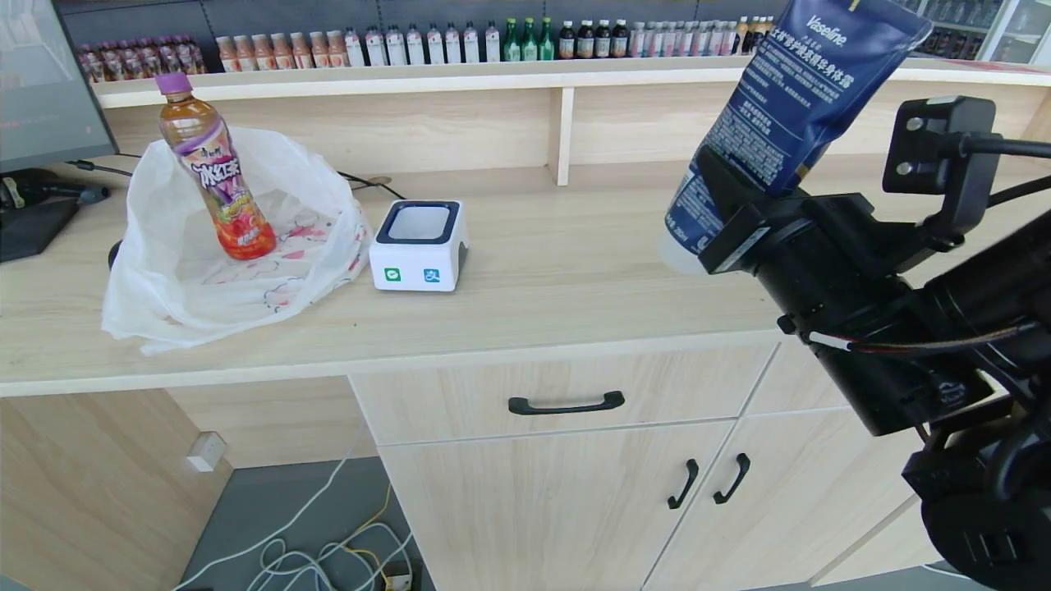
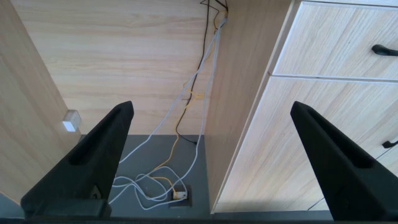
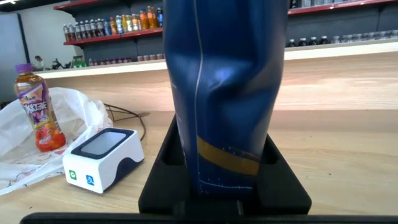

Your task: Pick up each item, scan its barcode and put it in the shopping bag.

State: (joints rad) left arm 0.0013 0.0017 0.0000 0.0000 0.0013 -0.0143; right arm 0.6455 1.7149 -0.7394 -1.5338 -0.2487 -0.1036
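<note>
My right gripper (image 1: pixel 722 217) is shut on a dark blue lotion tube (image 1: pixel 780 115), held tilted above the counter's right part, cap end down; the tube (image 3: pixel 227 93) stands between the fingers in the right wrist view. A white barcode scanner (image 1: pixel 419 245) with a dark top window sits mid-counter, left of the tube. A white plastic shopping bag (image 1: pixel 172 271) lies open at the left with a purple-capped tea bottle (image 1: pixel 218 180) standing in it. My left gripper (image 2: pixel 211 162) hangs open low beside the cabinet, over the floor cables, with nothing in it.
A wooden counter (image 1: pixel 575 271) with a drawer and cabinet doors below. A back shelf (image 1: pixel 493 74) carries rows of drink bottles. A monitor (image 1: pixel 41 98) stands at the far left. Cables (image 2: pixel 180 162) lie on the floor under the counter.
</note>
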